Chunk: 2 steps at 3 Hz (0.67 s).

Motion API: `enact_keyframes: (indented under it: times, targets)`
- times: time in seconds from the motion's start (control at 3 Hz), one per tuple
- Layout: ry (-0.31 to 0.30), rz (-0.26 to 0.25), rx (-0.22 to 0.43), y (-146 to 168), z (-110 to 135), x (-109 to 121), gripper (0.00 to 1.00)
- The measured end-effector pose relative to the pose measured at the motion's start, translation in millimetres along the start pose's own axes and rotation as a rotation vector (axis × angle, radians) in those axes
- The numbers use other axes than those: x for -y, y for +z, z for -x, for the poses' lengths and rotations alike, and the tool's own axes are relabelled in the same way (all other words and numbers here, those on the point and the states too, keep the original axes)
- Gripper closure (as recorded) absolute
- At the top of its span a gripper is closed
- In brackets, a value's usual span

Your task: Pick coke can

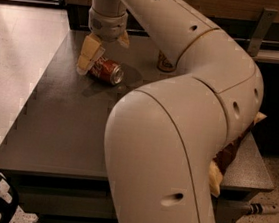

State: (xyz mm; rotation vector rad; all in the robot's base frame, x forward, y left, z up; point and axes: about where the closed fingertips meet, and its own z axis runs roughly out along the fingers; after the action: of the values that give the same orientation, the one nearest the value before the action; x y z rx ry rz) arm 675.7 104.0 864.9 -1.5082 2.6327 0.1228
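Coke can [105, 71] lies on its side at the far left of the table [52, 124]. Red body, white script, one silver end facing right toward me, no dent I can make out. Not picked yet: it rests flat on the tabletop, nothing lifted. My gripper [103, 54] sits just above it with the claw apart. One pale finger [88, 57] reaches down at the can's left end, touching or just beside it, I can't tell which. The other finger is higher, at the far side, clear of the can. My read: approach mostly done; lowering around the can, closing and lifting are all left. A lying can may roll when nudged. A second, brown-gold can [164, 63] stands upright farther right, partly hidden by the arm [191, 139], well apart from the target.
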Motion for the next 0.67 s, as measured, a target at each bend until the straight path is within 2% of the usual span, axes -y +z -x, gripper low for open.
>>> enact_keyframes:
  times: [0.67]
  targets:
    - [0.013, 0.013, -0.039, 20, 6, -2, 0.0]
